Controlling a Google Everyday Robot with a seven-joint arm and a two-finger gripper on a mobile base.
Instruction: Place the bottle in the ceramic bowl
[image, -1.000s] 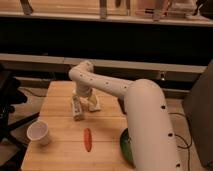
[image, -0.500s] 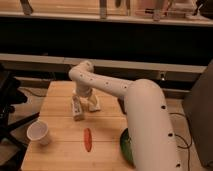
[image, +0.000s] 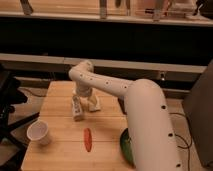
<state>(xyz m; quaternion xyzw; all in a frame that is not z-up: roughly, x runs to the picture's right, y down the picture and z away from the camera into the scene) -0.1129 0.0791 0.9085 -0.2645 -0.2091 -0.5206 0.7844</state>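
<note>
The bottle (image: 77, 109), cream-white and elongated with tan marks, lies on the wooden table (image: 60, 95) left of centre. My gripper (image: 83, 98) hangs from the white arm directly over the bottle's far end, at or very near it. The ceramic bowl (image: 124, 145), dark green, sits at the table's near right; my arm hides most of it and only its left rim shows. The bottle is well apart from the bowl.
A flat white block (image: 94, 105) lies just right of the gripper. An orange carrot-like stick (image: 87, 139) lies at front centre. A white cup (image: 39, 133) stands at the front left. A dark chair (image: 10, 100) stands left of the table.
</note>
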